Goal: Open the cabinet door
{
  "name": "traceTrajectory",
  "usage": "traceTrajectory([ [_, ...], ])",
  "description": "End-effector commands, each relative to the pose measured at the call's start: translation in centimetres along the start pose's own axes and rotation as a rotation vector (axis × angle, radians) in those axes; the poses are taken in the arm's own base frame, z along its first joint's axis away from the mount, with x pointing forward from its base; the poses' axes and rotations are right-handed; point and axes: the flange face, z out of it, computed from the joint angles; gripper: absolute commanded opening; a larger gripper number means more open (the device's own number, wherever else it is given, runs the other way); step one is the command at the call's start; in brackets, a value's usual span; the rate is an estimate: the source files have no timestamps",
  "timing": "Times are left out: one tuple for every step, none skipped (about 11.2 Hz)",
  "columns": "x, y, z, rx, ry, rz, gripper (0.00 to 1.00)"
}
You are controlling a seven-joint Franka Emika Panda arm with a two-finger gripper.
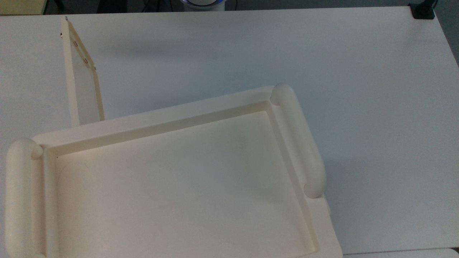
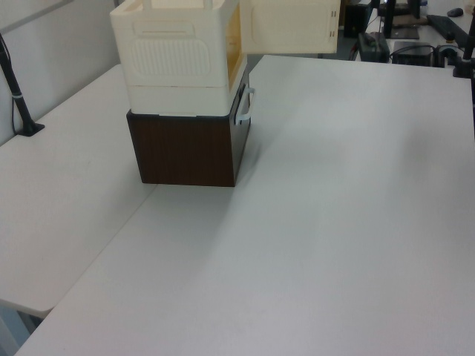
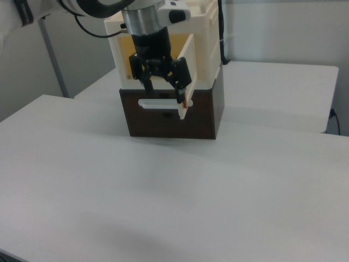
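On the table [image 2: 349,222]: a cream cabinet [image 2: 174,67] stands on a dark brown box [image 2: 185,148].
Cabinet door [image 1: 81,77]: swung well out from the cabinet front; in the top view it juts toward the table's far edge, its studded free edge farthest from the cabinet; in the left view it stands out to the cabinet's right [image 2: 289,26].
Tool [image 3: 162,76]: in the right view, black fingers spread apart, in front of the open cabinet and near the door's free edge; whether a finger touches the panel I cannot tell.
Step in hand: judged nearly done, since the door stands wide.
Doing it well: follow the hinge's arc with a light push on the free edge, not straight out, so the cabinet does not slide on the box.
Around: a white handle [image 3: 158,102] on the box front, below the tool.
In the way: nothing in the door's path.
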Motion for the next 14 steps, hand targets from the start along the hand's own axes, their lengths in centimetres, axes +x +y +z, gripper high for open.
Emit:
traceTrajectory([
  [-0.6, -5.2, -0.6, 0.004, -0.087, 0.123, 1.00],
  [-0.3, -6.5, -0.5, -0.015, -0.084, 0.150, 1.00],
  [0.0, -7.1, -0.4, -0.029, -0.084, 0.134, 1.00],
  [0.3, -7.6, -0.4, -0.025, -0.070, 0.126, 1.00],
  [0.4, -7.7, -0.4, -0.030, -0.062, 0.123, 1.00],
  [0.7, -8.7, 0.2, -0.033, -0.071, 0.107, 1.00],
  [0.9, -9.2, 0.5, -0.033, -0.077, 0.096, 1.00],
  [0.9, -9.6, 0.7, -0.027, -0.084, 0.091, 1.00],
  [1.0, -9.7, 0.8, -0.023, -0.087, 0.089, 1.00],
  [1.1, -9.8, 0.9, -0.023, -0.085, 0.086, 1.00],
  [1.1, -9.9, 0.8, -0.019, -0.082, 0.085, 1.00],
  [1.1, -9.8, 0.8, -0.017, -0.081, 0.088, 1.00],
  [1.1, -9.8, 0.8, -0.017, -0.081, 0.088, 1.00],
  [1.1, -9.8, 0.8, -0.017, -0.081, 0.088, 1.00],
])
